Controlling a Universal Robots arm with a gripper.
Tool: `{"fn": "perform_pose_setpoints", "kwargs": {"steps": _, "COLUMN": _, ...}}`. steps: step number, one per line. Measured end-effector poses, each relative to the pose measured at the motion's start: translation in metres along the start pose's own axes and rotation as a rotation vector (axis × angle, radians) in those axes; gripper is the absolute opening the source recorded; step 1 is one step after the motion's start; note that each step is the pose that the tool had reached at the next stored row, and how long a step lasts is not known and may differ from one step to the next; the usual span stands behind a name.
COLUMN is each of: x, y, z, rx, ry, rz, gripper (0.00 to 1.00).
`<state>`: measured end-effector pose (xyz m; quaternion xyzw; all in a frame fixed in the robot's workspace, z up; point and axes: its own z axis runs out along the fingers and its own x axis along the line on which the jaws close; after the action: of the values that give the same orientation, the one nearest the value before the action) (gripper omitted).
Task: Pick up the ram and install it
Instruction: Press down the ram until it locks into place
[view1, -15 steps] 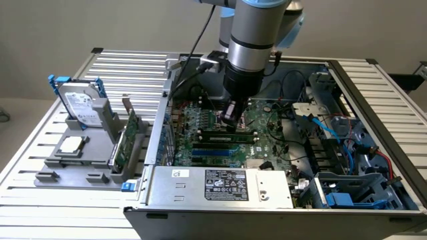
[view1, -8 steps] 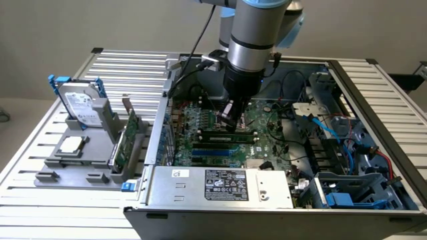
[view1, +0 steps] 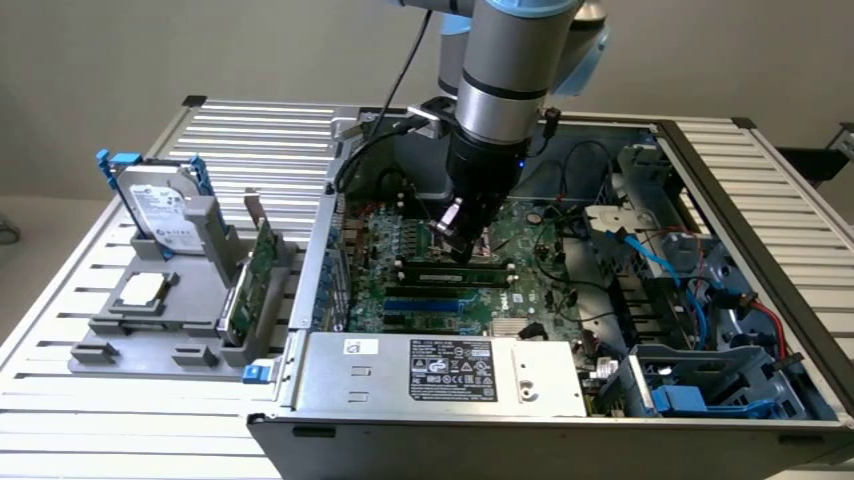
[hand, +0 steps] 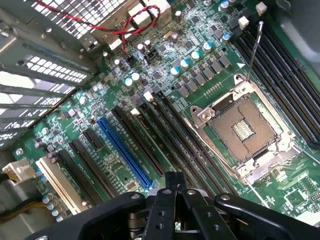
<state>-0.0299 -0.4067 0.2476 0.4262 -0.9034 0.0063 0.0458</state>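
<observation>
The open computer case (view1: 747, 250) holds a green motherboard (view1: 534, 290). My gripper (view1: 463, 248) hangs straight down over the long black memory slots (view1: 447, 283) in its middle. A slim green and black stick, the ram (view1: 454, 268), lies along those slots just under the fingertips. Whether it is pressed fully in cannot be told. In the wrist view my gripper (hand: 175, 181) has its two fingers closed together, with nothing seen between them. The black slots (hand: 165, 135) run out from beneath the tips, next to the empty CPU socket (hand: 245, 125).
A grey fixture (view1: 147, 330) at the exterior view's left carries a hard drive (view1: 167, 210) and a broad green expansion card (view1: 247, 285). The power supply (view1: 441, 370) sits at the case front. Blue cables (view1: 654, 260) and drive bays crowd the case's right side. A blue slot (hand: 125, 150) lies beside the memory slots.
</observation>
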Motion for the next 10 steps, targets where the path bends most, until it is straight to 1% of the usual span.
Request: {"fn": "perform_pose_setpoints", "kwargs": {"steps": 10, "x": 0.0, "y": 0.0, "z": 0.0, "rx": -0.0128, "ry": -0.0046, "rz": 0.15, "gripper": 0.11}}
